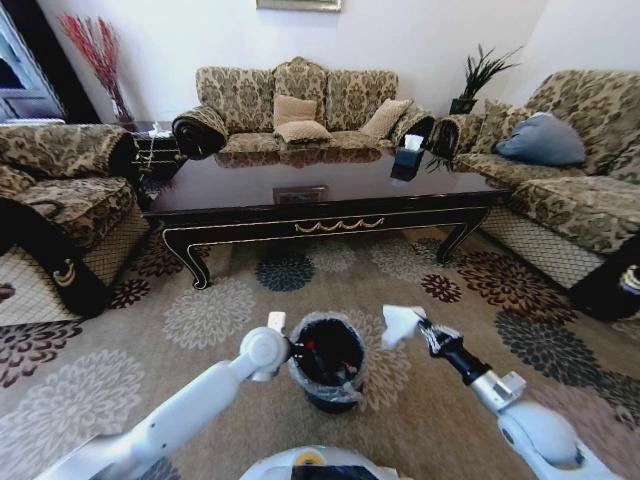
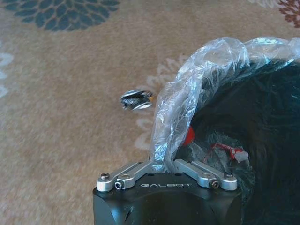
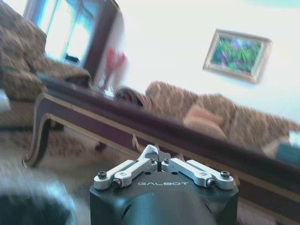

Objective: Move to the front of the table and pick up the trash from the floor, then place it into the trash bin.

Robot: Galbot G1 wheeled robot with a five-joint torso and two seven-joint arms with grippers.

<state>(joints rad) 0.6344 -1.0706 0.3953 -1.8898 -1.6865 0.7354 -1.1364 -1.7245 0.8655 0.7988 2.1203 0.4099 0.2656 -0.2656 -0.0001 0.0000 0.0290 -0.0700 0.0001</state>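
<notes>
1. Our right tool (image 1: 424,327) pinches white trash (image 1: 400,322), held just right of the bin (image 1: 327,360); bin lies left of it.
2. Left tool (image 2: 165,164) is clamped on the bin's bag liner (image 2: 187,101).
3. Bench (image 1: 330,185) sits far, beyond the bin.

The trash bin (image 1: 327,360) stands on the carpet (image 1: 200,320) right in front of the robot. The worktop (image 1: 320,185) lies behind it at 12 o'clock, with a tissue box (image 1: 408,158) on its far right part. The left tool (image 1: 283,350) sits at the bin's 9 o'clock, touching the bag (image 2: 187,93) on its rim. The right tool (image 1: 425,330) is at the bin's 3 o'clock with a paper (image 1: 400,322) in it, beside the bin. Bits of trash (image 2: 227,151) lie in the bin. A small scrap (image 2: 136,99) lies on the carpet beside it.
</notes>
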